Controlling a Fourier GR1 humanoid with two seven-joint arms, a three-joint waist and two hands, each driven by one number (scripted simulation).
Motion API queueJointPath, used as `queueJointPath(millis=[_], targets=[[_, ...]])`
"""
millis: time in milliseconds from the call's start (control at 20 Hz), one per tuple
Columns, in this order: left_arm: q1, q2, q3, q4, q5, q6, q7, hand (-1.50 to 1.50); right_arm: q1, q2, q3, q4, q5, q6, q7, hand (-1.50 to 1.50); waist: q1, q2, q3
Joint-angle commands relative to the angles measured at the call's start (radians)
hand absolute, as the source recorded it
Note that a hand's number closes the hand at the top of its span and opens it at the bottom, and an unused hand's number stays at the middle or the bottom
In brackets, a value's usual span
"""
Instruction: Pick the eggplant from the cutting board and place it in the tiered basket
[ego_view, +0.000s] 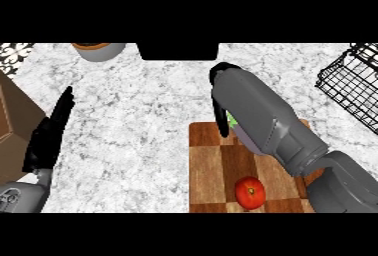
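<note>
My right forearm reaches over the checkered wooden cutting board (210, 170), and my right hand (219, 107) hangs at the board's far end with its fingers curled downward. A small green and purple sliver of the eggplant (232, 120) shows just beside those fingers. The forearm hides the rest of it. The black wire tiered basket (353, 85) stands at the far right of the counter, well apart from the hand. My left hand (49, 132) rests open at the left, fingers straight and pointing away.
A red tomato (249, 191) lies on the near part of the board. A brown wooden box (10, 127) stands at the left edge. A grey pot (100, 50) and a dark block (178, 51) sit at the counter's far edge.
</note>
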Motion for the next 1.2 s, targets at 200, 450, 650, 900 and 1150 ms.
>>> queueJointPath(millis=[200,450,650,900,1150], targets=[[-0.006,0.012,0.028,-0.032,-0.003,-0.031,0.043,0.0,0.03,0.033,-0.006,0.032,0.036,0.023,0.132,-1.5,-0.002,0.0,0.0],[-0.018,-0.011,0.03,-0.019,-0.022,-0.033,0.038,0.0,0.034,0.039,-0.016,0.041,0.056,0.018,0.134,-1.5,-0.002,0.002,0.0],[0.033,-0.01,0.042,-0.065,-0.015,-0.048,0.036,0.0,0.047,0.017,-0.032,0.031,0.069,0.022,0.131,-1.5,-0.001,0.0,0.0],[0.026,-0.018,0.062,-0.022,-0.028,-0.06,0.013,0.0,0.134,0.02,-0.045,-0.02,0.078,0.016,0.147,-1.5,-0.012,-0.004,0.0],[-0.021,-0.07,0.038,0.01,-0.081,-0.028,0.022,0.0,0.209,0.031,-0.037,-0.016,0.124,-0.039,0.101,-1.5,-0.01,0.002,0.0]])
